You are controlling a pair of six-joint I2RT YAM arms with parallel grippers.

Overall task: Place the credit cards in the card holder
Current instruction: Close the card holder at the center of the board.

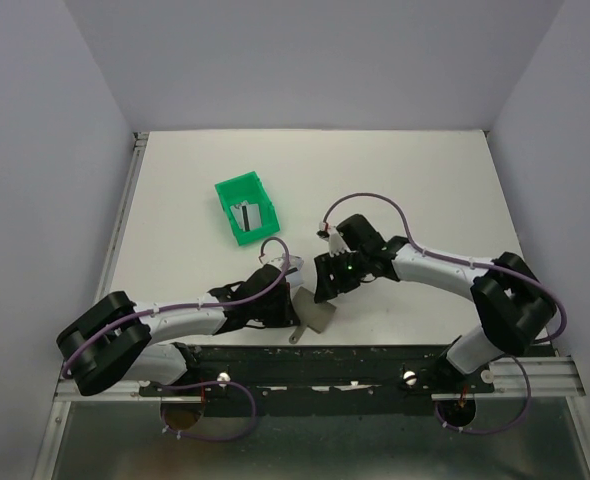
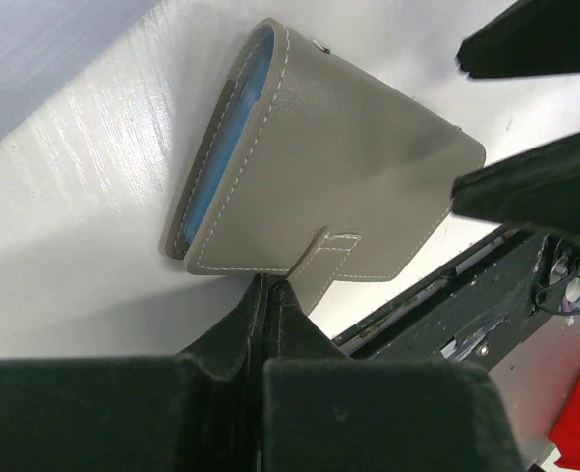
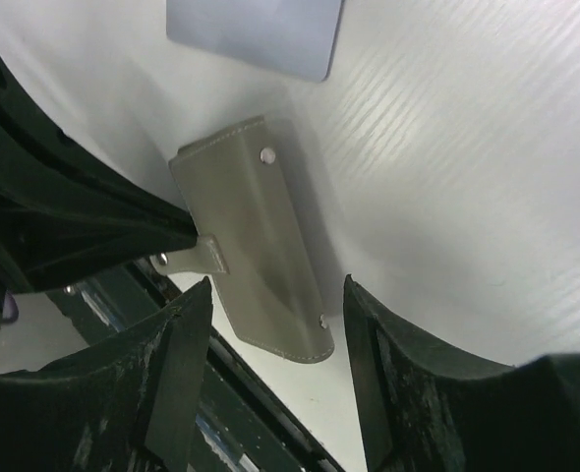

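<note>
The left gripper (image 2: 268,295) has its jaws pressed together on the strap tab (image 2: 321,264) of the card holder (image 2: 339,157), pinching that tab right at the tips. The card holder lies folded shut just ahead of those tips, flat on the white table (image 2: 84,216), with its light blue inside showing along the open edge to the left of the gripper. Facing it from the other side, the right gripper (image 3: 278,290) stands with its fingers (image 3: 182,364) spread wide, one on each side of the card holder's near corner. Whether either finger touches the leather cannot be told. Beyond the card holder from the right gripper, a silver-grey credit card (image 3: 256,29) lies flat on the table, apart from the card holder. Farther off, past both grippers toward the back of the table, a green bin (image 1: 237,182) has a second card (image 1: 245,215) sitting inside it.
</note>
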